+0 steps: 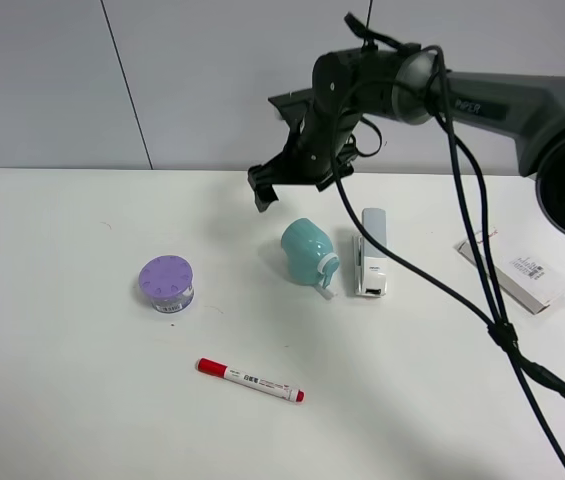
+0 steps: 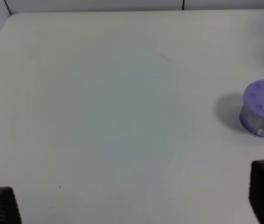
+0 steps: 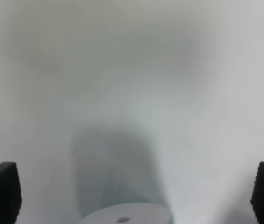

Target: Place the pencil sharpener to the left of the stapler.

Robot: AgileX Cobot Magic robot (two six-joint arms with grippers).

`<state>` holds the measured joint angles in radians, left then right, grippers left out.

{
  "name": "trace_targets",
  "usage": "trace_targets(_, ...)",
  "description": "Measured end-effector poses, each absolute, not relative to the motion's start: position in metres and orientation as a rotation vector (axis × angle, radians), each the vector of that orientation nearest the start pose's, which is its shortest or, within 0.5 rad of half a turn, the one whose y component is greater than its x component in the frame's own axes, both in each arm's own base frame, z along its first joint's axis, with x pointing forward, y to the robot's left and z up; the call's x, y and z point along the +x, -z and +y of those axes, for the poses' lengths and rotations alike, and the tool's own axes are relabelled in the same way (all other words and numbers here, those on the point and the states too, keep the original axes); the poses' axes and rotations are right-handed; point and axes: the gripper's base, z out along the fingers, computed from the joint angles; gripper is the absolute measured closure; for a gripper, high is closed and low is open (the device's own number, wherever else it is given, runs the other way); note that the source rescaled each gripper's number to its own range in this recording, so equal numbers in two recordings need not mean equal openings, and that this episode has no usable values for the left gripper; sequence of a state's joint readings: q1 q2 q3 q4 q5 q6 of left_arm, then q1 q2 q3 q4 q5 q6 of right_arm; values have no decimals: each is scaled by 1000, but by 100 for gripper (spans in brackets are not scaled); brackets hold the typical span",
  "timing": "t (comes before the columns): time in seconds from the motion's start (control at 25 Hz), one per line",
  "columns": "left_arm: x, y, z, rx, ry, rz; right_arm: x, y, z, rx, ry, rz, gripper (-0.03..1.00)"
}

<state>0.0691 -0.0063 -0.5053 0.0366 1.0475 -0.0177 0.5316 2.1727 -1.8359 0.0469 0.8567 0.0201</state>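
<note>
The mint-teal pencil sharpener (image 1: 305,249) lies on the white table, its white ring and crank facing the front. Just to its right, close beside it, lies the long white and grey stapler (image 1: 372,256). My right gripper (image 1: 272,170) hangs open above and slightly behind the sharpener, touching nothing. The right wrist view is blurred: the sharpener (image 3: 117,177) shows as a pale green shape between the two spread dark fingertips (image 3: 1,191). My left gripper (image 2: 132,200) is open over bare table, and it is out of the exterior view.
A purple round container (image 1: 167,283) (image 2: 261,108) stands left of the sharpener. A red marker (image 1: 250,380) lies nearer the front. A flat white box (image 1: 520,272) sits at the right edge. Black cables from the right arm hang across the right side.
</note>
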Motion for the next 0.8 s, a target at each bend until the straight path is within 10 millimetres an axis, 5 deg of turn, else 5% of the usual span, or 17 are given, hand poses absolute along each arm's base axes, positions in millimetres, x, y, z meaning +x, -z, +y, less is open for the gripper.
trace_targets(0.36,-6,-280,2,-89,-76,2018,372,-351,213,-578,-178,2393,-3)
trace_targets(0.64,-6,-280,2,-89,-76,2018,300,-459,158,-456,-117,2199,-3)
trace_targets(0.8,-6,-280,2,-89,-76,2018,250,-503,117,-367,-18,2125,-3)
